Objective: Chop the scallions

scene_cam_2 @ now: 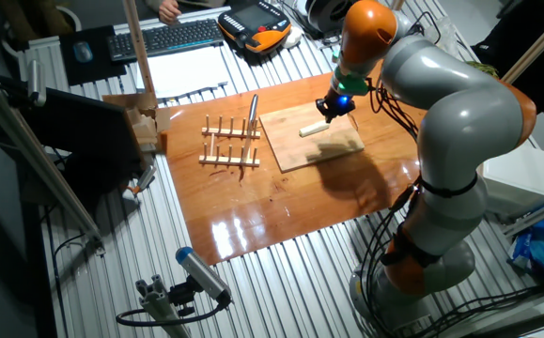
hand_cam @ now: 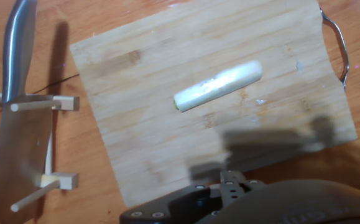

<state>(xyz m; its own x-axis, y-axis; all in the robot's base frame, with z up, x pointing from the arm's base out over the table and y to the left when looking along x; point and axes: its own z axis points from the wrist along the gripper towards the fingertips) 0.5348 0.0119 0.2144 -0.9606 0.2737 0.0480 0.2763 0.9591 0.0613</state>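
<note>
The claw (scene_cam_2: 335, 106) is hanging at the end of the grey and orange arm, well above the far part of the cutting board (scene_cam_2: 320, 148); its fingers are closed. Nothing is showing in its grip.

Well below it, the scallions (hand_cam: 217, 85) are lying as one short, smooth, cream-white cylinder, slanting across the board's middle, with a faintly greenish cut end at the lower left. The board is a pale rectangle of light wood with fine straight grain, and a thin curved metal handle (hand_cam: 339, 38) is looping along one short edge.

Beside the board, a small rack (scene_cam_2: 230, 144) of pale wooden rails and round dowel pegs is sitting on the glossy, reddish-brown table (scene_cam_2: 253, 221). A knife (hand_cam: 17, 118) with a broad, dull steel blade and rounded metal handle is standing between the pegs.
</note>
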